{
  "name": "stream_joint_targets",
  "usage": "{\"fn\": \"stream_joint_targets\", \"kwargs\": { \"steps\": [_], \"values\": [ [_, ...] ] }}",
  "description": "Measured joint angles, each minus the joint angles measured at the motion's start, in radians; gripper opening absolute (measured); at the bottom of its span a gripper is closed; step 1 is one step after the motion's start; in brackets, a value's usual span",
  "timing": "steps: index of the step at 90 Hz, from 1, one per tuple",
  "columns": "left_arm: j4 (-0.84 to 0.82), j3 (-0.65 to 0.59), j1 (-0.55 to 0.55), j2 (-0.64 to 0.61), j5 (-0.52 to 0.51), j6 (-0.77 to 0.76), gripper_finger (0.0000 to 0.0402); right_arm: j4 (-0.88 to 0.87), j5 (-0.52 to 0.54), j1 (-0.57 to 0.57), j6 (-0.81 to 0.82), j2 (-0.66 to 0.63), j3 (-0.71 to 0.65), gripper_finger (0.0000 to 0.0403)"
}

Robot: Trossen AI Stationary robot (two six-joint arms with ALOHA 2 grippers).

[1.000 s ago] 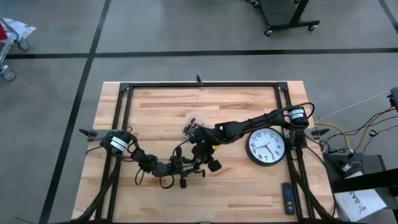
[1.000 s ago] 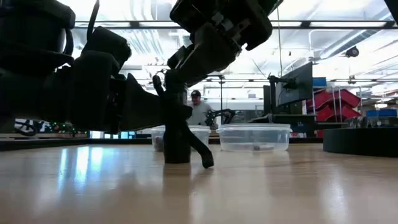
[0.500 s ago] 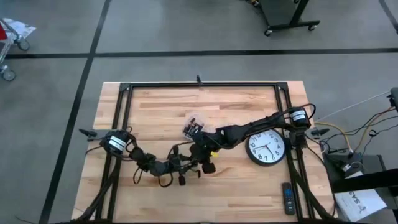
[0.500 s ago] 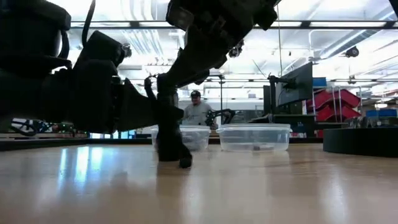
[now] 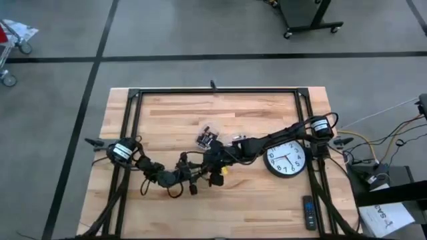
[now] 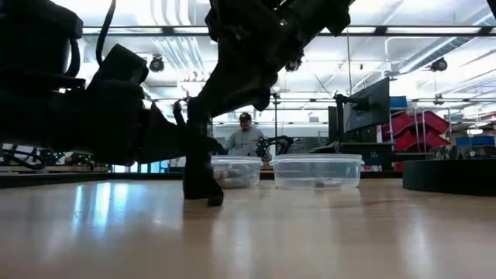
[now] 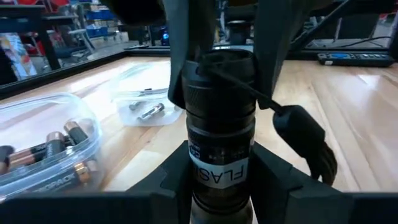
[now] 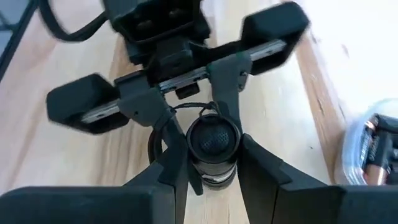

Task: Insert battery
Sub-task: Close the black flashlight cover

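A black flashlight (image 7: pixel 221 134) stands clamped between the two dark fingers (image 7: pixel 171 171) of the left gripper (image 7: pixel 221 177), which press on either side of its barrel just below the band of white lettering. The right gripper (image 8: pixel 211 165) also has its fingers (image 8: pixel 171 162) closed against the same flashlight, one on each side of the closed round end (image 8: pixel 212 138), so both grippers meet at it near the middle of the wooden table (image 5: pixel 173 127). A thin black cord (image 7: pixel 249 93) runs from the flashlight's top down past the left fingers to a dark strap (image 7: pixel 308 143) hanging just beside them.

In the left wrist view, beyond the fingers and to one side, a clear plastic tub (image 7: pixel 46 143) holds several batteries (image 7: pixel 68 134) with copper-coloured ends; a second clear tub (image 7: pixel 146 102) farther off holds a few small silvery pieces. No battery sits between either pair of fingers.

From above, the white wall clock (image 5: pixel 285 157) lies face up under the right arm, well apart from the grippers, and a remote control (image 5: pixel 308 212) sits near the table's corner. In the low view a person (image 6: pixel 245 138) stands far behind the tubs.
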Motion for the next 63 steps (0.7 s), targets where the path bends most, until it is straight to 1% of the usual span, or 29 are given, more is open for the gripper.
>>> {"fn": "stream_joint_targets", "kwargs": {
  "steps": [20,31,44,51,57,63],
  "values": [
    [-0.002,0.0,0.0,0.0,-0.034,-0.003,0.0097,-0.001,0.097,0.026,0.137,0.001,-0.002,0.0085],
    [-0.007,-0.002,0.0,0.0,-0.056,0.009,0.0097,-0.023,0.115,0.03,0.2,0.011,-0.012,0.0081],
    [-0.009,-0.004,0.0,0.0,-0.048,0.01,0.0098,-0.023,0.115,0.037,0.153,0.006,-0.008,0.0076],
    [-0.01,-0.004,0.0,0.0,-0.046,0.009,0.0098,-0.048,0.076,0.037,0.109,-0.004,-0.009,0.0075],
    [-0.01,-0.004,0.0,0.0,-0.046,0.008,0.0097,-0.048,0.053,0.037,0.064,-0.009,-0.009,0.0081],
    [-0.011,-0.005,0.0,0.0,-0.044,0.006,0.0098,-0.067,0.052,0.037,0.014,-0.032,-0.009,0.0095]
  ]
}}
